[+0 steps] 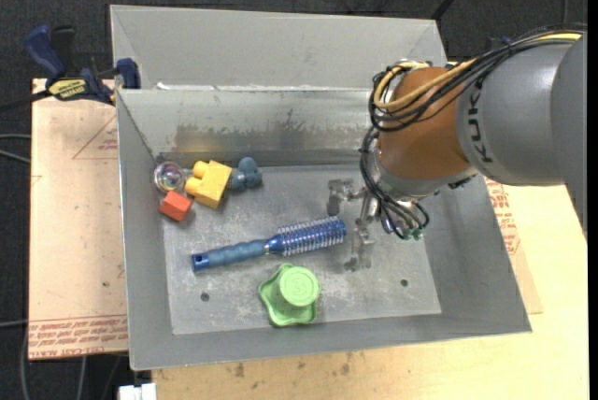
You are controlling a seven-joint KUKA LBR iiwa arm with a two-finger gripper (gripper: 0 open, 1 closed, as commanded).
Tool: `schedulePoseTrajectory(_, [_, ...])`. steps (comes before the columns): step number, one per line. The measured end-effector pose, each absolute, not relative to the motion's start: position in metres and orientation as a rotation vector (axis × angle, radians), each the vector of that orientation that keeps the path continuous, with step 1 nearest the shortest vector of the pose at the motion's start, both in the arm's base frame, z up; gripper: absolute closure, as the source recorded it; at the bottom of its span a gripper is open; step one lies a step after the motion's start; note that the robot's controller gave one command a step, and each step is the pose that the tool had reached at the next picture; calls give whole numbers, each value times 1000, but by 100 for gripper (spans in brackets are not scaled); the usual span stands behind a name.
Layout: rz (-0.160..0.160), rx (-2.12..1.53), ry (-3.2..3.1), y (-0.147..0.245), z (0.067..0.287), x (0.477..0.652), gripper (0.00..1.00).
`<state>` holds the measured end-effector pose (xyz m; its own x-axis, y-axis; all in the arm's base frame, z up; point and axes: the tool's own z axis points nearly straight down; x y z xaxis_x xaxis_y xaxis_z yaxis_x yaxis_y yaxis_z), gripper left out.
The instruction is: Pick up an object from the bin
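My gripper (348,225) hangs low in the right half of the bin, its two fingers spread apart, one toward the back and one toward the front, so it is open. A blue hairbrush (266,246) lies slanted across the bin's middle, handle toward the left. The right end of its bristled head reaches the gap between my fingers; I cannot tell whether it touches them. A green flower-shaped lid (291,295) rests just in front of the brush, to the left of and nearer the front than my gripper.
At the back left sits a small cluster: a yellow block (208,182), a red block (175,206), a clear ball (168,174) and a blue-grey piece (247,174). The arm's orange cover and cables loom over the bin's right side.
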<state>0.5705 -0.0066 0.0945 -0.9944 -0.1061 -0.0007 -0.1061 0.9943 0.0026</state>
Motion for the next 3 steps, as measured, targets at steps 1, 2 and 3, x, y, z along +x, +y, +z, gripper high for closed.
schedulePoseTrajectory(1, [4, -176, 3134, 24, 69, 585, 0])
schedulePoseTrajectory(2, [1, -173, 3136, 22, 69, 585, 100])
schedulePoseTrajectory(3, [1, -150, 3128, 36, 200, 573, 100])
